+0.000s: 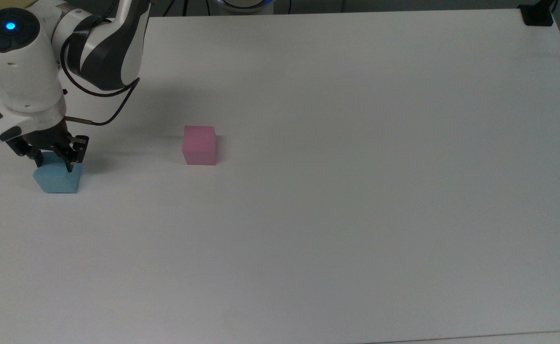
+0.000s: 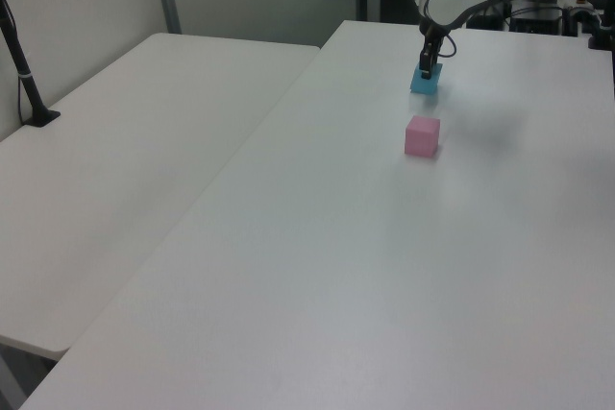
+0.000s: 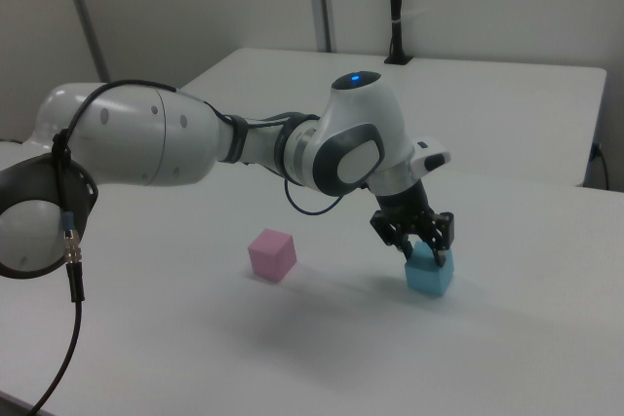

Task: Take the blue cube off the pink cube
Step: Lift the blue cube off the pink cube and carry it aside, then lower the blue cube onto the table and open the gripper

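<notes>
The blue cube (image 1: 58,179) (image 2: 425,81) (image 3: 431,274) sits low at the table surface near the top view's left edge. My gripper (image 1: 50,160) (image 3: 421,250) comes down on it from above, shut on its upper part, with a dark finger on either side. The pink cube (image 1: 199,145) (image 2: 422,135) (image 3: 271,254) stands alone on the white table (image 1: 356,191), well apart from the blue one, to its right in the top view and to its left in the right view.
The white arm (image 3: 195,148) reaches over the table from the right view's left, with a black cable (image 1: 103,114) looping beside the wrist. A second white table (image 2: 125,160) adjoins on the left view's left. A black post base (image 1: 538,14) sits at the top view's far right corner.
</notes>
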Available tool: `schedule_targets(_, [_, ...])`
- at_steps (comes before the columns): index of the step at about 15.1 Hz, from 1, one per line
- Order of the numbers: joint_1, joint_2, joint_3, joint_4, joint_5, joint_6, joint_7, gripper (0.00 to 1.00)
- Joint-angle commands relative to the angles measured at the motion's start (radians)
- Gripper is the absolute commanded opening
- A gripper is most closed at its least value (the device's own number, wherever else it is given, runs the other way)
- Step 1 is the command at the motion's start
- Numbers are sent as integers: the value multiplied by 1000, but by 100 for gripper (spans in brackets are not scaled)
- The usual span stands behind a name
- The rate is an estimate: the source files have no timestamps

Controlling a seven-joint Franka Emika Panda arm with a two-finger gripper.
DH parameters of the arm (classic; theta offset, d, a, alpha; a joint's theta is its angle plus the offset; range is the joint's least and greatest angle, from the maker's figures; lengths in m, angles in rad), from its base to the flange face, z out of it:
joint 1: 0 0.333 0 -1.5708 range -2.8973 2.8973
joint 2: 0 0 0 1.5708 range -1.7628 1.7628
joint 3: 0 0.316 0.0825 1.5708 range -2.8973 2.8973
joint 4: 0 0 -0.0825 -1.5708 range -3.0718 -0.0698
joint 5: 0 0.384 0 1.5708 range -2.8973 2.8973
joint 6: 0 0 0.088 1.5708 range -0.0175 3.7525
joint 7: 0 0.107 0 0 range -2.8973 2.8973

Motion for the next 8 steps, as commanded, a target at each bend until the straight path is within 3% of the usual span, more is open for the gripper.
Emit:
schedule_targets(1, [-1,18,-7,17,20,12,-16,90])
schedule_targets(2, [-1,16,-7,15,21,12,-16,100])
schedule_targets(5, [1,-2,-7,17,24,12,29,100])
schedule_targets(8, [36,-106,-1,-5,22,-13,180,100])
